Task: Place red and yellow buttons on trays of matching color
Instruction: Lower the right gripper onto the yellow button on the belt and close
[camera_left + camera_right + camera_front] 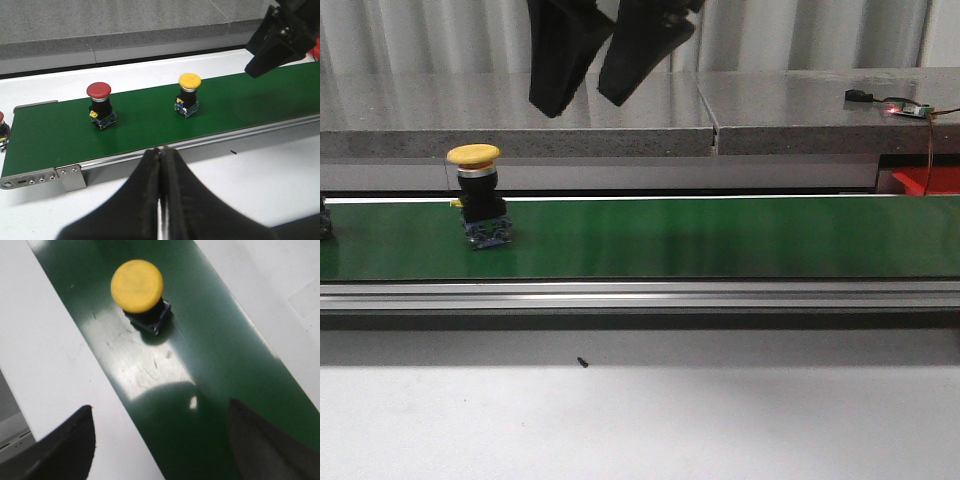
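Front view: yellow button (pixel 475 195) stands upright toward the left end of the green conveyor belt (pixel 720 240), mushroom cap on a black barrel with a blue-grey contact block below. Right claw (pixel 608 55) hangs above and to the right of it, fingers spread, holding nothing. A sliver of red at the far right edge may be a tray; too little shows to tell.

Left wrist view: red button (pixel 99 105) and the yellow button (pixel 189 94) stand well apart on the belt, red nearer the belt's roller end. Left claw (pixel 160 165) is pressed together and empty, out over the white bench (pixel 260 175) on the near side of the belt.

Right wrist view: yellow button (pixel 137 286) seen from overhead, smooth matte cap, square base skewed to the belt line. Belt is glossy, lightly scuffed.

Risks, as judgement: the claw is not over the button; if the belt runs, a descent could arrive off-centre. The domed cap overhangs a narrow barrel, so a grip on the cap may slip, and a one-sided touch could topple the top-heavy piece.
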